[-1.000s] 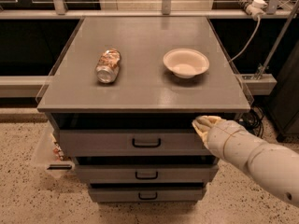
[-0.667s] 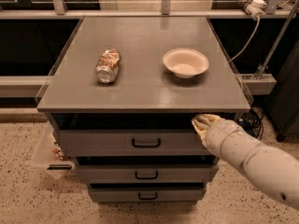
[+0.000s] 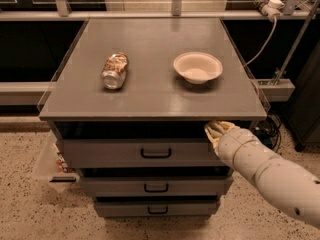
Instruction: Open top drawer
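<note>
Likely pull step: hand [image 3: 216, 132] at upper right rim of top drawer [image 3: 125, 153], grip cannot be told; next, probably straight outward draw.

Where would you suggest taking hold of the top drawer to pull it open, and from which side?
Probably the small black handle at the centre of the top drawer front, approached straight from the front: its horizontal bar stands proud, leaving a gap to hook. The gripper is at the front's upper right corner, under the tabletop edge.
</note>
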Available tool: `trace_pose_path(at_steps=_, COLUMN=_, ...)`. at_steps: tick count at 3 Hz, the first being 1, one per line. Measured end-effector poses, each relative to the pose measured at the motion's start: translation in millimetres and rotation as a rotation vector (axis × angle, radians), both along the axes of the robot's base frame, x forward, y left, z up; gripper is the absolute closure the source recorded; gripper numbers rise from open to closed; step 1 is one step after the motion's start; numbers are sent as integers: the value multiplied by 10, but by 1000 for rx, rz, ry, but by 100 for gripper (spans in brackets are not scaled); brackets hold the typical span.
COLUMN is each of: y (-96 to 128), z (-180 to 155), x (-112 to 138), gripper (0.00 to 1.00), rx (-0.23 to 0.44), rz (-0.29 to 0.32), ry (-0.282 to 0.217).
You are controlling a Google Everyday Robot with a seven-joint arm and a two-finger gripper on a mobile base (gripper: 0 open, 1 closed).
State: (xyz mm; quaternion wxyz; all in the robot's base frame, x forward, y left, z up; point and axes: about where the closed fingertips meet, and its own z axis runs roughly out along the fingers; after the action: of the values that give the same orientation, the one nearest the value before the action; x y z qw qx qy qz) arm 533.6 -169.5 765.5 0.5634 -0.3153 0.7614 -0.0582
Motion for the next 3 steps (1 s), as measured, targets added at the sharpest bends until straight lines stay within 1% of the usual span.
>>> trace_pose_path(at_steps=1, y=-110, z=-257, x=-21, gripper=100, rx=27, rz=-47, ry=37)
trace_pose_path(at_steps=2, y=-171, z=-471, x=-10, gripper=100, rx=39, rz=-77, ry=72)
trace_pose_path(at_steps=3, y=-172, z=-479, x=-6, gripper=100, rx=40, rz=-79, ry=74)
